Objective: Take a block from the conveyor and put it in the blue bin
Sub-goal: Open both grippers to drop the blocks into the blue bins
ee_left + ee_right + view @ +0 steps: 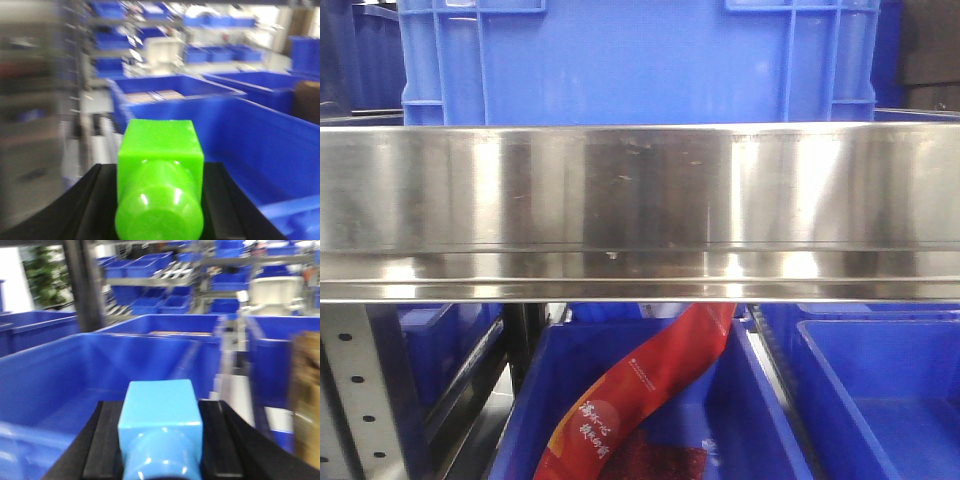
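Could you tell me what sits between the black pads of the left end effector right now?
A green block sits between the pads of the left end effector, seen in the left wrist view.

Warehouse, shelving racks (150,30), blue bins (145,305)

Red packet (642,395): white Chinese chars, too small to read; no other text.

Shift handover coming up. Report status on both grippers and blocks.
Left gripper shut on green block. Right gripper shut on light blue block. Blue bin open ahead; nothing seen in the way.
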